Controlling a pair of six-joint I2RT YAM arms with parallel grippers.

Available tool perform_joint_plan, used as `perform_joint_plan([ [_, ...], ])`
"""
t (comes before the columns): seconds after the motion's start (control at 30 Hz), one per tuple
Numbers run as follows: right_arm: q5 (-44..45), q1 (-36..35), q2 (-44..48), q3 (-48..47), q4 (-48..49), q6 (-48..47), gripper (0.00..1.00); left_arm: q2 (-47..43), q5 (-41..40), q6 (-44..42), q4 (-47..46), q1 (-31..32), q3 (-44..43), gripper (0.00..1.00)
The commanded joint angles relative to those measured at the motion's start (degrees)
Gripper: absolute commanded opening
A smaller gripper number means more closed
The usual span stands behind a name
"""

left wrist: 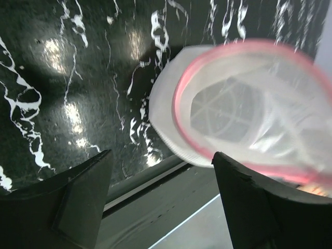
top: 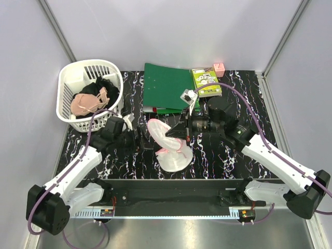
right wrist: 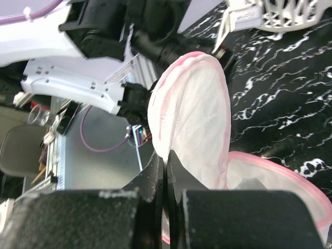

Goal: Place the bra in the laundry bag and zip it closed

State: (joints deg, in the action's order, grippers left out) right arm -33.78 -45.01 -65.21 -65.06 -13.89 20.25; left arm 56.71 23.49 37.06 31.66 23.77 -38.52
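1. The white slotted basket point(top: 67, 78) stands at the far left corner of the table point(top: 212, 161). The peach bra point(top: 85, 104) lies inside it, next to a black garment point(top: 99, 87); the two touch.
2. The laundry bag point(top: 174, 158) sits near the middle of the table, towards the near edge. It is unzipped and nothing shows inside it. One half rests on the surface and the other half is raised like a lid.
3. The right gripper point(top: 173, 134) is clenched on the raised half of the bag. In the right wrist view its fingers point(right wrist: 150, 207) are pressed together with the white mesh point(right wrist: 192, 114) pinched between them.
4. The left gripper point(top: 141, 139) is released and holds nothing. It hangs just left of the bag.
5. The left wrist view shows its fingers point(left wrist: 67, 202) wide apart, and beyond them the bag's pink-trimmed mouth point(left wrist: 244, 109), blurred, with bare mesh within. The overhead view cannot see into that opening.
6. The right wrist view shows the outer face of the raised half, with the left arm behind it and the basket point(right wrist: 280, 13) at the top edge.
7. A green folder point(top: 166, 85), a green box point(top: 206, 82) and a small pink block point(top: 219, 69) lie along the far edge.
8. The table is black with white marble veining. Plain pale walls point(top: 171, 31) close it in on three sides.
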Motion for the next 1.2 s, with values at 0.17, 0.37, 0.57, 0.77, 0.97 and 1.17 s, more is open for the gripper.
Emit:
perform_joint_plan([
  [0.17, -12.4, 1.5, 0.1, 0.5, 5.4, -2.6, 0.0, 11.3, 13.2, 1.7, -8.4, -2.2, -1.5, 0.83],
  [0.37, -16.0, 1.9, -1.6, 0.2, 7.5, -1.4, 0.0, 21.0, 19.5, 0.9, -11.9, -0.7, -3.8, 0.79],
  [0.57, -19.3, 2.0, -3.3, 0.2, 8.7, -0.3, 0.0, 29.3, 25.7, 2.6, -15.5, 1.3, -8.0, 0.6],
  [0.77, -19.8, 3.3, -2.6, 1.5, 9.2, -0.2, 0.0, 33.5, 28.2, 0.6, -13.7, 1.7, -11.0, 0.3],
  [0.97, -21.1, 4.5, -2.6, 1.8, 9.7, 0.7, 0.0, 33.8, 19.8, -8.6, -0.3, 1.8, -15.7, 0.54],
  [1.17, -22.1, 5.0, -2.2, 2.2, 10.1, 1.5, 0.0, 32.7, 18.3, -10.0, 1.4, 4.3, -11.9, 0.61],
])
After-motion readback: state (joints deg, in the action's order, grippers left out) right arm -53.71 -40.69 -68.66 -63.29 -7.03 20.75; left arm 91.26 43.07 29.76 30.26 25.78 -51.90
